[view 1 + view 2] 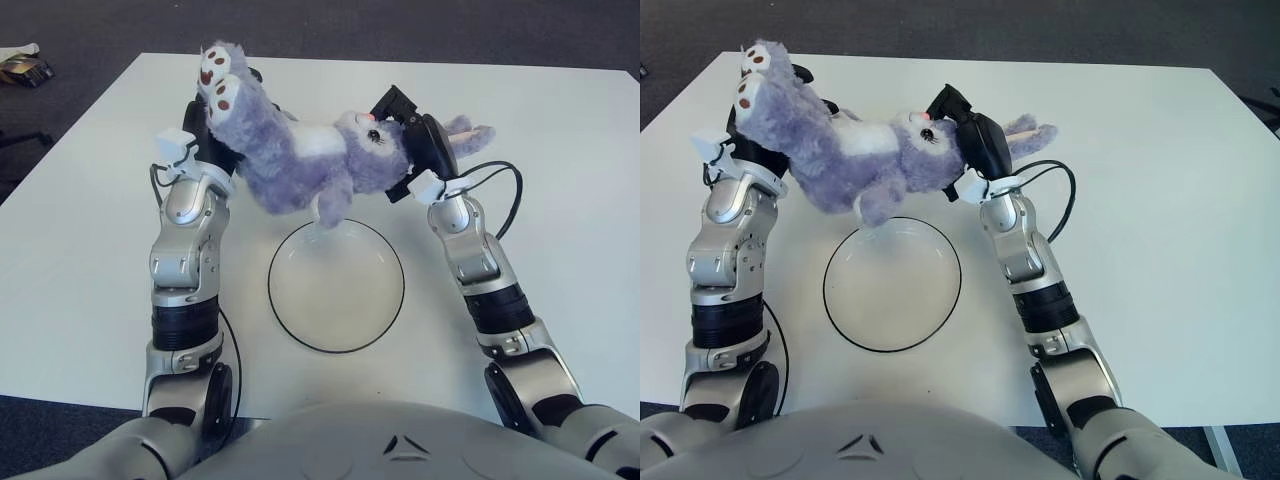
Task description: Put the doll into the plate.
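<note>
White table: one plate, one doll between both hands.

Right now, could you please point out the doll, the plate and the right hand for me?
doll (290, 160), left eye view, on its purple body.
plate (336, 330), left eye view, on its bare inside.
right hand (418, 150), left eye view, against the doll's head.
</note>
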`<control>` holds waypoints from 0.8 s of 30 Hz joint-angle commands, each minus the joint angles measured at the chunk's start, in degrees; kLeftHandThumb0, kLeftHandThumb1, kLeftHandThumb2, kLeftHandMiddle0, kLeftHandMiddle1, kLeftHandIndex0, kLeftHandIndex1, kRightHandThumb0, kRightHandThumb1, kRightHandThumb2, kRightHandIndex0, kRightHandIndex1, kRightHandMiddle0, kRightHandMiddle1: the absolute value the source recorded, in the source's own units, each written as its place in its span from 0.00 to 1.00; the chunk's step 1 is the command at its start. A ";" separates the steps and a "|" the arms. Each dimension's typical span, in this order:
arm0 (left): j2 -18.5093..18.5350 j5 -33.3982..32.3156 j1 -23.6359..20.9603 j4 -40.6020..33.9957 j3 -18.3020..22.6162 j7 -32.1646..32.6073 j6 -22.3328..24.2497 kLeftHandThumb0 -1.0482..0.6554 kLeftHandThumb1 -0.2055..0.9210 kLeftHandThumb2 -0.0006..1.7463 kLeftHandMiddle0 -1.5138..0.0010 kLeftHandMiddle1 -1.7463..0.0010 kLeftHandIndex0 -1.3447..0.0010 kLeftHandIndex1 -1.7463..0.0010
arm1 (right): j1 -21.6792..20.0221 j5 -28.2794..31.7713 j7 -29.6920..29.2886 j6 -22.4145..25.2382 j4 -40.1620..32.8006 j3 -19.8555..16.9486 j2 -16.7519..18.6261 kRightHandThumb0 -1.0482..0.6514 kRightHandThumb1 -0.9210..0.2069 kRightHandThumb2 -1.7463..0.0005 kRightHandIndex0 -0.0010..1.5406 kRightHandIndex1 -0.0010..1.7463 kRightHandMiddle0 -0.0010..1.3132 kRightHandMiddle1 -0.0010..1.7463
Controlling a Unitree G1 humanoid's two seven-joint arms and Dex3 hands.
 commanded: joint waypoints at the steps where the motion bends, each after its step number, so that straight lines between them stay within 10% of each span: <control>1: -0.62 -0.30 1.79 -3.74 -0.40 1.38 2.74 0.56 0.87 0.40 0.75 0.14 0.85 0.00 | 2.42 -0.58 0.92 0.90 -3.69 0.11 -0.42 0.62 0.80 0.06 0.56 0.96 0.46 1.00; 24: -3.27 -2.16 16.73 -18.37 -2.66 2.64 9.16 0.61 0.71 0.55 0.68 0.07 0.87 0.00 | 13.93 -0.94 2.39 -6.83 -12.30 -0.59 -4.93 0.62 0.80 0.08 0.58 0.92 0.47 1.00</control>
